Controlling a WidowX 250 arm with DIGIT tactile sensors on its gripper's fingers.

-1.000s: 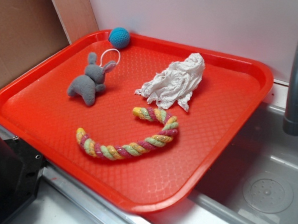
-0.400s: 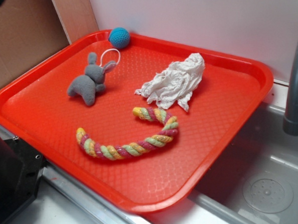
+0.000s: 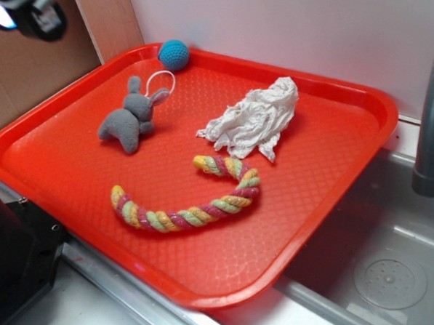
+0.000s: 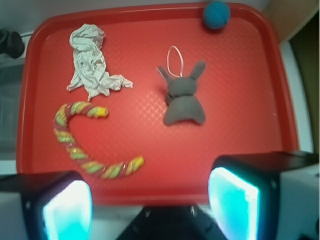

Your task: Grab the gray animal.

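The gray animal [image 3: 129, 118] [image 4: 184, 97], a small plush rabbit with long ears and a white string loop, lies on the red tray [image 3: 72, 177] [image 4: 240, 130] toward its back left. My gripper [image 3: 21, 14] [image 4: 150, 202] hangs high above the tray's left edge, well apart from the rabbit. In the wrist view its two cyan-lit fingers [image 4: 234, 200] stand wide apart with nothing between them, and the rabbit lies ahead, slightly right of centre.
A teal crocheted ball [image 3: 173, 54] [image 4: 216, 14] rests at the tray's back rim. A white rag [image 3: 256, 118] [image 4: 90, 62] and a multicoloured rope toy [image 3: 193, 201] [image 4: 80, 145] share the tray. A grey faucet [image 3: 432, 122] and sink [image 3: 383, 270] sit right; brown cardboard [image 3: 30, 63] stands left.
My gripper has come into the exterior view at the top left corner; one second ago it was out of sight. Nothing on the tray has moved.
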